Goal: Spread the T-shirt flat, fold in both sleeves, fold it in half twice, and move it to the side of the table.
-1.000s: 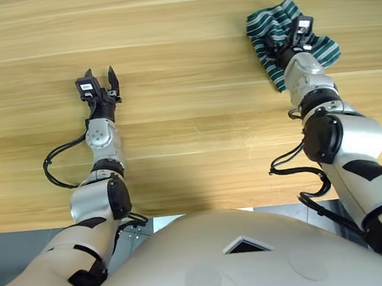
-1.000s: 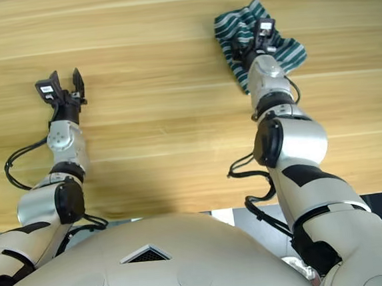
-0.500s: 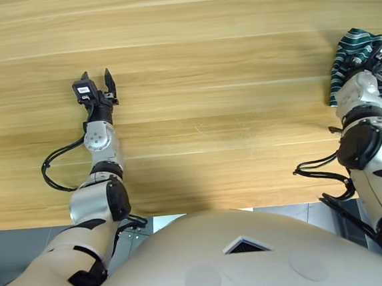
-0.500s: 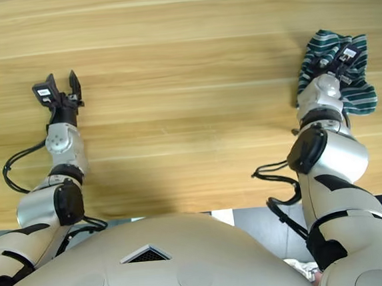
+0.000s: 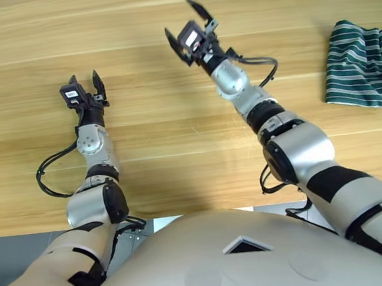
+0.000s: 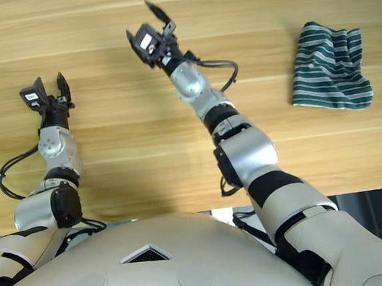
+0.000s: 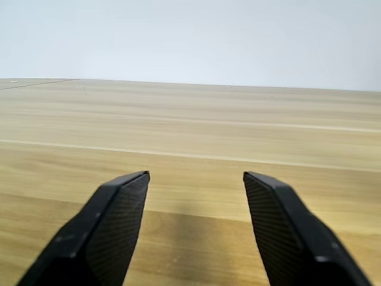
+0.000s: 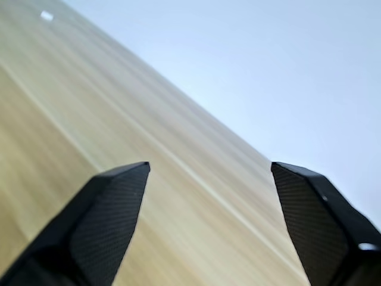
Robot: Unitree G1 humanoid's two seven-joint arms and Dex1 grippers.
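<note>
- T-shirt: green with white stripes, folded into a compact bundle, lying on the right side of the table.
- Sleeves are tucked inside the folds; the number of layers can't be told. The top edge is rumpled, the lower edge fairly straight.
- In the left eye view the bundle's right edge runs almost to the frame border; the right eye view has the whole outline with bare wood all around it.
- Right gripper: fingers spread wide, nothing between them. It sits near the table's middle, far side, well apart from the T-shirt. The arm reaches diagonally across from the right.
- Right gripper height over the wood: lifted well clear of the table. Its wrist view has both fingers over a steeply tilted table surface with a pale wall beyond.
- Left gripper: fingers spread, nothing between them, on the table's left side, pointing away from the robot.
- Left wrist view: fingers low over the wood, level horizon, a shadow band between them. Whether they touch the wood can't be told.
- The two grippers are well apart, the right one farther out.
</note>
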